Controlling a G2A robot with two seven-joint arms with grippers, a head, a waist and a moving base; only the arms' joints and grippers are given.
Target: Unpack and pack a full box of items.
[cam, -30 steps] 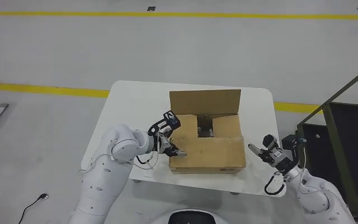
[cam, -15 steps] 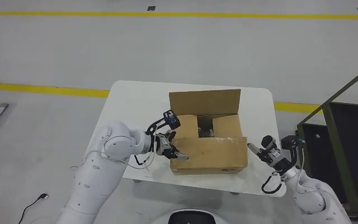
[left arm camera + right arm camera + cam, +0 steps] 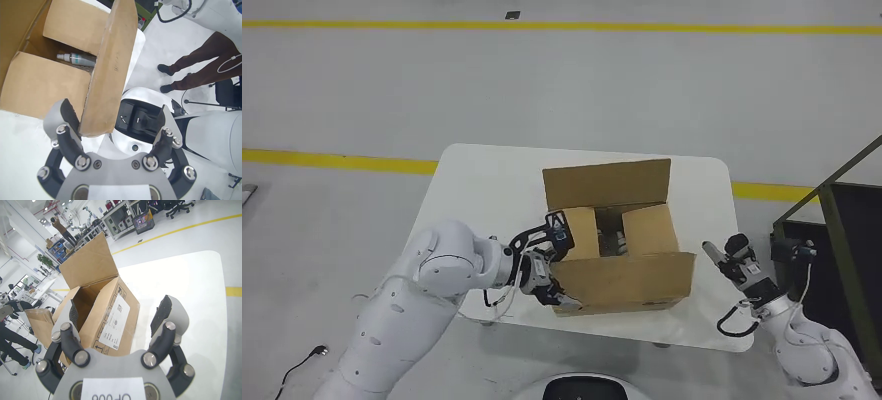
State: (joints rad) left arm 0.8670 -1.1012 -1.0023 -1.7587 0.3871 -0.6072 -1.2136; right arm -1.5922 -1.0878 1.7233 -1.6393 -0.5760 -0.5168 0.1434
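We see a brown corrugated cardboard box point(image 3: 627, 285) on the white, round-cornered tabletop point(image 3: 492, 190), a little toward 4 o'clock from its middle, with all its flaps undone. The far flap point(image 3: 607, 183) at 12 o'clock stands upright as a flat, smooth rectangle. The near flap point(image 3: 111, 72) at 6 o'clock is raised and leans outward, its raw cut edge showing the fluted core. Two shorter side flaps point(image 3: 43, 83) fold inward over the opening and leave a dark slot between them. In that slot a slim cylindrical spray bottle point(image 3: 79, 59) lies on its side, with a clear body, a white nozzle and a teal band. A glossy white rectangular label point(image 3: 115, 321) is stuck flat on the box's 3 o'clock wall. The left pincer point(image 3: 116, 117) sits at the box's 7 o'clock corner with its fingers spread wide. The near flap's lower corner sits between them, against one ridged black rubber pad point(image 3: 72, 115), and the other pad is well clear of the card. The right pincer point(image 3: 118, 311) hangs at the box's 3 o'clock side, apart from the wall. It too is spread wide and holds nothing, and its curved grey metal fingers are faced with coarse dark padding.
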